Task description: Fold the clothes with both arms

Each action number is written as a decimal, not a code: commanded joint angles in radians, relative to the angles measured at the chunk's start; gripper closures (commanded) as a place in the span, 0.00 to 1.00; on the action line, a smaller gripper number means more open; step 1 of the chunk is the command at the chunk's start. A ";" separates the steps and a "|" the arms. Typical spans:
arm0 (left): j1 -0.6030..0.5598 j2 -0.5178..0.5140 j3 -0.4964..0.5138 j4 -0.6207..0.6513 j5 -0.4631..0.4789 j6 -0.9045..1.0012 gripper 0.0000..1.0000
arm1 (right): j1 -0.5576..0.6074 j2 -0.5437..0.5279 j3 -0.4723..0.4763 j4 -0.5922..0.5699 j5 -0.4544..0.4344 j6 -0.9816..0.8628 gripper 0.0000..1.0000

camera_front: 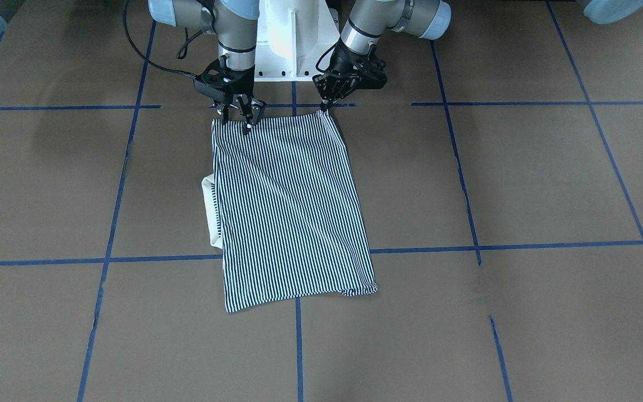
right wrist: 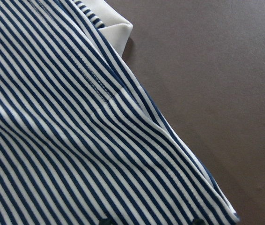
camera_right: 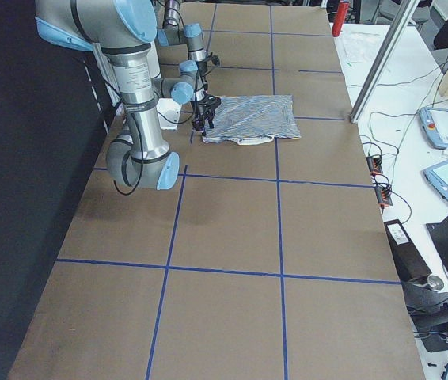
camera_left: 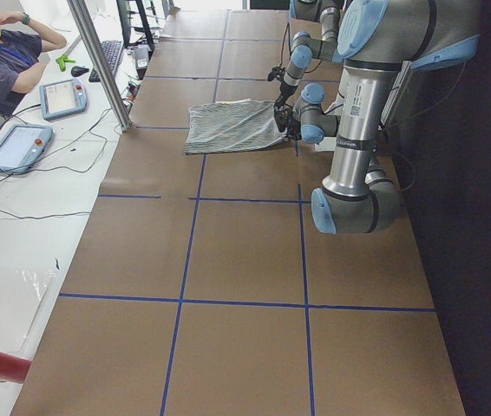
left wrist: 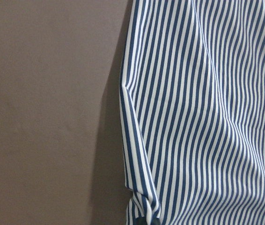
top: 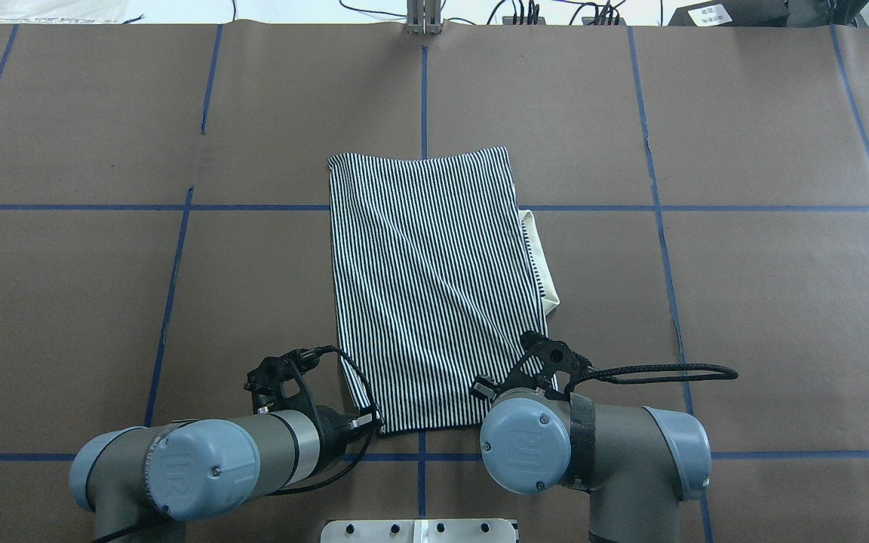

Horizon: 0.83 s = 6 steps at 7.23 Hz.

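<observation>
The striped shirt (camera_front: pixel 288 206) lies folded into a long rectangle on the brown table (camera_front: pixel 522 184), its cream collar (camera_front: pixel 209 206) poking out from one long side. In the overhead view the shirt (top: pixel 434 286) reaches from mid-table back to the robot. My left gripper (camera_front: pixel 324 109) is shut on the shirt's near corner, and the fabric (left wrist: pixel 202 117) bunches at its fingertips. My right gripper (camera_front: pixel 239 118) stands over the other near corner with its fingers apart, open. The right wrist view shows striped cloth (right wrist: pixel 53 140) and the collar (right wrist: pixel 116 28).
The white pedestal base (camera_front: pixel 293 44) sits just behind both grippers. Blue tape lines (camera_front: pixel 522 103) grid the brown table. A person (camera_left: pixel 3 61) sits at a side bench with tablets (camera_left: pixel 63 97). A metal post (camera_left: pixel 98 61) stands at the table's far edge.
</observation>
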 commanded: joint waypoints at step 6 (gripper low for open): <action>0.000 -0.002 -0.002 0.000 0.000 0.000 1.00 | -0.001 0.010 -0.010 0.003 -0.029 0.057 1.00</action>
